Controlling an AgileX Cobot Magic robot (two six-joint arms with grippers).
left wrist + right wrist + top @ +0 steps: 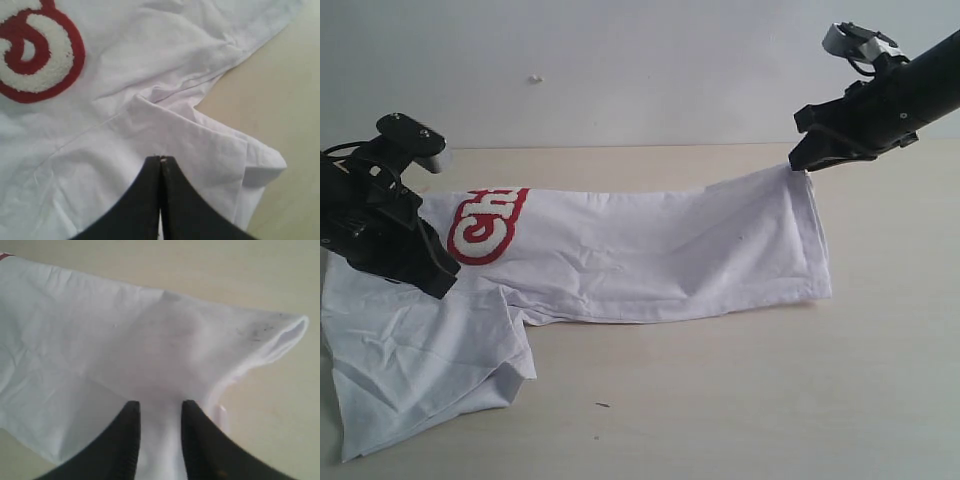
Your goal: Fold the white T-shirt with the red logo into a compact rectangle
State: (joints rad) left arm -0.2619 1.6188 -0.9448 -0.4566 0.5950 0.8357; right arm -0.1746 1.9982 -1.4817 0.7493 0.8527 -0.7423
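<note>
White shirt [650, 260] lay as a long band across the table [770, 400], logo [485, 225] at nine o'clock, a loose sleeve spilling toward seven. The left claw [438, 285] was closed, tips above the cloth; any pinch was unclear. The right claw [800, 160], at two o'clock, stood slightly parted around the lifted corner. The lengthwise fold looked done; next, that end probably needed carrying toward nine.

both arms are matte black. the left gripper [438, 283] carries a blocky housing with thin black cables looping beside it. the right gripper [800, 160] sits on a round black tube topped by what looks like a white-and-grey fitting with cables. its fingers [127, 440] end in blunt tips, with finely ribbed inner faces.
</note>
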